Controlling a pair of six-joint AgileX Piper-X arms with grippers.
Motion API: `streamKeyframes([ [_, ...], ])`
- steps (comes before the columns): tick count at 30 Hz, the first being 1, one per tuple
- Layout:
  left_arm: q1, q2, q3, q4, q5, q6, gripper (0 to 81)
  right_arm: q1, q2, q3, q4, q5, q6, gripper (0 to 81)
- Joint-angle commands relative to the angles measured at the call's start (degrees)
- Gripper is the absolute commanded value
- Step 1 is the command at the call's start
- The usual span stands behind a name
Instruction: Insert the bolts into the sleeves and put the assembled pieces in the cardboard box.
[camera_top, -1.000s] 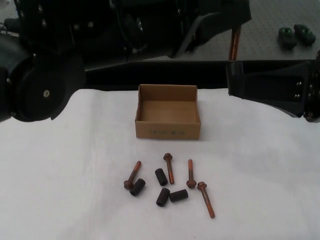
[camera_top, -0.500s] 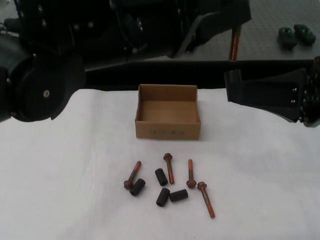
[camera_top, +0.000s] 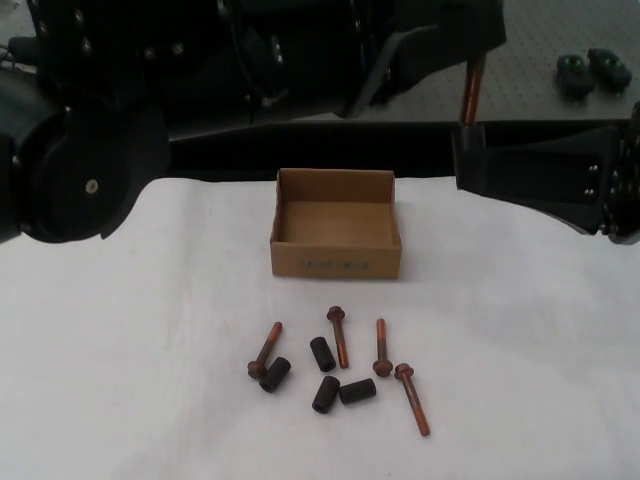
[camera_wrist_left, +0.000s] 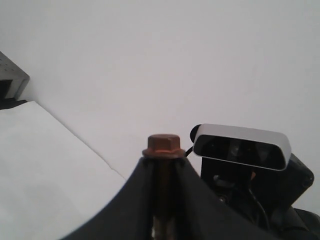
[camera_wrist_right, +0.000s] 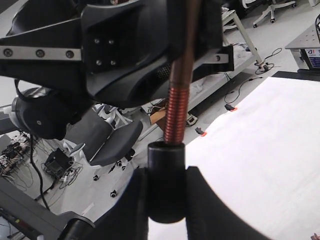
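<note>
Counting on the high view, we find 4 loose bolts and 4 loose sleeves clustered on the white sheet. They lie just in front of 1 cardboard box, apart from it. The box is plain brown card, open at the top. The bolts are copper-coloured metal and the sleeves matt black. A 5th bolt sits in the left gripper, whose 2 fingers press against the shank just under a flanged hexagonal head. A 5th sleeve, a smooth dark tube, is clamped between the 2 fingers of the right gripper. In the right wrist view the 5th bolt's finely ridged threaded end meets the open mouth of the 5th sleeve. We cannot tell how far it enters. On the high view this pair is raised above the bench, behind the box and to its right.
</note>
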Motion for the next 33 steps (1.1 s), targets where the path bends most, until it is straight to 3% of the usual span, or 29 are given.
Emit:
streamKeyframes([
  [1, 0.03, -1.04, -0.27, -2.09, 1.05, -1.12, 0.6, -0.41, -0.17, -0.11, -2.13, 1.69, -0.10, 2.5],
  [18, 0.03, -1.04, -0.27, 0.18, 2.14, -1.11, 0.6, -0.74, -0.17, -0.11, -2.12, 7.09, -0.10, 2.5],
  [33, 0.03, -1.04, -0.27, 6.27, 6.18, 0.91, 0.6, -3.32, -0.17, -0.11, -2.39, 5.43, -0.10, 2.5],
])
